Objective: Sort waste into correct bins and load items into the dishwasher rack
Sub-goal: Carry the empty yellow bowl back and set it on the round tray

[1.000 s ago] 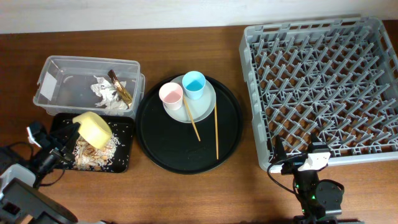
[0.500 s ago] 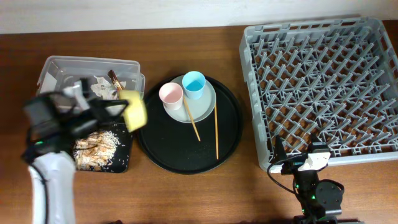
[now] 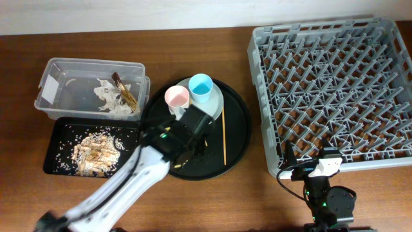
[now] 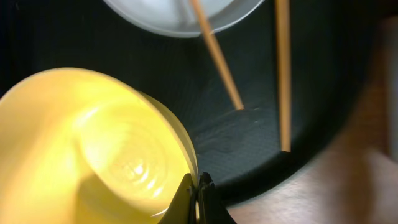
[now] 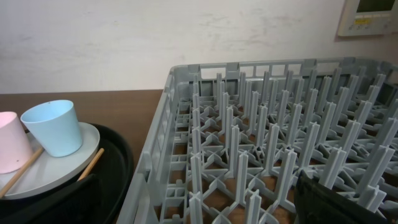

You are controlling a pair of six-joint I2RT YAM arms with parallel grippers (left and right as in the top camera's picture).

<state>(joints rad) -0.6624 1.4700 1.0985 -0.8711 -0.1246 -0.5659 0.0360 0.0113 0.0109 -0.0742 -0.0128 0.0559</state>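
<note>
Left wrist: yellow bowl (image 4: 93, 143) clamped at its rim by the left gripper (image 4: 196, 193), over the round tray's (image 4: 242, 146) front edge beside 2 chopsticks (image 4: 283, 74). Right gripper (image 3: 310, 162) at the rack's (image 3: 335, 90) front edge, jaws wide, empty.

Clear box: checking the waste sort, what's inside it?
Inside the clear box, crumpled paper and a gold-brown wrapper lie toward its right end; the left part looks bare. Anything beneath the paper is covered and cannot be seen.
</note>
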